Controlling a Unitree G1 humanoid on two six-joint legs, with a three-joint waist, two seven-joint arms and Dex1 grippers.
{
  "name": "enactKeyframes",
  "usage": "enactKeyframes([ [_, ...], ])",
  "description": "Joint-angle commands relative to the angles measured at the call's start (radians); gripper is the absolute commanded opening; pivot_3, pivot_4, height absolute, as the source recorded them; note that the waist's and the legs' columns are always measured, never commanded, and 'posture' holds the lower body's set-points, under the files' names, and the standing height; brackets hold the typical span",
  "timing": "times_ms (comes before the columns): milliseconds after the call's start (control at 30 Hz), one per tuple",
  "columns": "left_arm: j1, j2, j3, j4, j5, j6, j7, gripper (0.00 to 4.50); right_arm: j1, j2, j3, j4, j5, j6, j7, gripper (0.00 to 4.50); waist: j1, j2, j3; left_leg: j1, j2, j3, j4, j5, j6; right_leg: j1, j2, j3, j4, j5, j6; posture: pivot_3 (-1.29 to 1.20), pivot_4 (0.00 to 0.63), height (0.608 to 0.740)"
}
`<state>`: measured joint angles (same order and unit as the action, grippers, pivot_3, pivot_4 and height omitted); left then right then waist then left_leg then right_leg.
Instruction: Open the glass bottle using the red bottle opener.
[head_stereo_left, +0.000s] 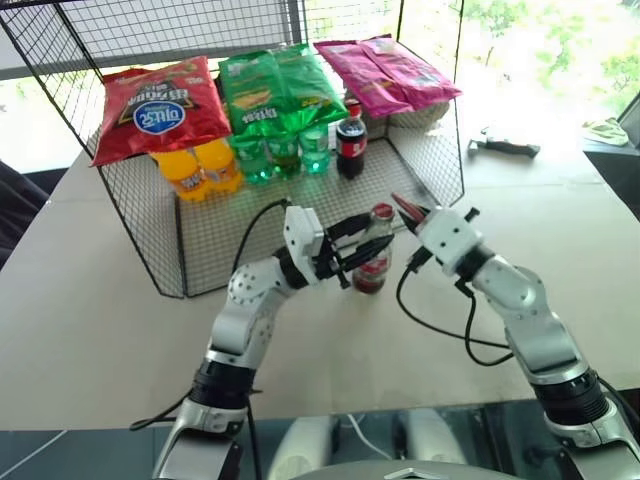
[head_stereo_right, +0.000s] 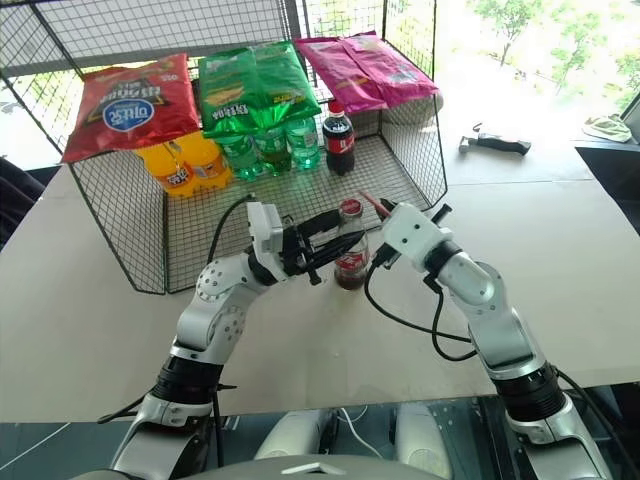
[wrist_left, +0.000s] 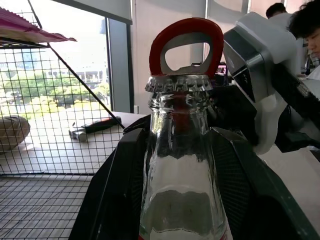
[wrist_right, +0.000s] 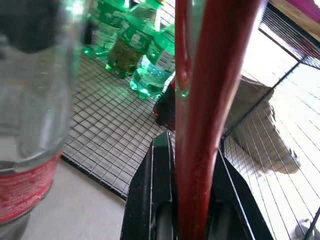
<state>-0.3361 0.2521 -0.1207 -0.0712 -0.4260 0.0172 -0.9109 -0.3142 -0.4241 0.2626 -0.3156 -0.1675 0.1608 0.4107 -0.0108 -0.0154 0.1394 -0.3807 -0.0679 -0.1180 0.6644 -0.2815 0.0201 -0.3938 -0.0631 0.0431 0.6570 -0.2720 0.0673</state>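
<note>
The glass bottle (head_stereo_left: 372, 258) stands upright on the table in front of the wire basket, clear with a red label and a crimped metal cap (wrist_left: 178, 83). My left gripper (head_stereo_left: 350, 247) is shut on its neck from the left, one black finger (wrist_left: 114, 192) on each side. My right gripper (head_stereo_left: 418, 222) comes in from the right, shut on the red bottle opener (head_stereo_left: 403, 206). In the left wrist view, the opener's ring head (wrist_left: 186, 36) rises just behind and above the cap. The right wrist view looks along the opener's handle (wrist_right: 210, 100), with the bottle (wrist_right: 30, 125) close beside it.
Behind the bottle is a wire basket (head_stereo_left: 170, 250) holding snack bags, orange bottles (head_stereo_left: 198, 168), green bottles (head_stereo_left: 283, 150) and a dark plastic cola bottle (head_stereo_left: 350, 142). A black tool (head_stereo_left: 508, 147) lies far right on the table. A person (wrist_left: 305, 25) is beyond the right arm.
</note>
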Motion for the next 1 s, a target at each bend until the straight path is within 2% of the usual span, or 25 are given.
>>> enactKeyframes([
  [33,0.01,0.003,-0.011,-0.009,0.012,0.01,0.006,1.94,-0.034,-0.009,0.026,-0.011,-0.065,-0.049,0.004,0.0,0.001,0.0,0.0,0.0,0.0,0.0,0.0,0.0,0.0,0.0,0.0,0.0,0.0,0.0,0.0,0.0,0.15,0.74],
  [200,0.007,0.005,-0.016,0.0,0.021,0.005,0.005,1.94,-0.059,-0.004,0.062,0.014,-0.136,-0.082,0.005,0.0,0.002,0.0,0.0,0.0,0.0,-0.001,0.0,0.0,0.0,0.0,0.0,-0.001,0.0,0.0,0.0,0.0,0.15,0.74],
  [733,-0.007,0.003,-0.015,0.013,0.013,0.012,0.001,1.94,-0.006,-0.018,0.088,0.125,-0.385,-0.292,-0.15,0.0,0.002,-0.001,-0.001,0.001,0.0,0.0,0.0,0.0,0.0,0.001,0.0,0.0,0.0,0.0,0.0,0.0,0.15,0.74],
  [1000,-0.009,0.005,-0.014,0.013,0.013,0.017,-0.001,1.94,0.005,-0.008,0.092,0.144,-0.415,-0.35,-0.179,0.0,0.003,-0.001,-0.002,0.002,0.0,-0.001,0.0,0.0,0.0,0.002,0.0,-0.001,0.0,0.0,0.0,0.0,0.15,0.74],
])
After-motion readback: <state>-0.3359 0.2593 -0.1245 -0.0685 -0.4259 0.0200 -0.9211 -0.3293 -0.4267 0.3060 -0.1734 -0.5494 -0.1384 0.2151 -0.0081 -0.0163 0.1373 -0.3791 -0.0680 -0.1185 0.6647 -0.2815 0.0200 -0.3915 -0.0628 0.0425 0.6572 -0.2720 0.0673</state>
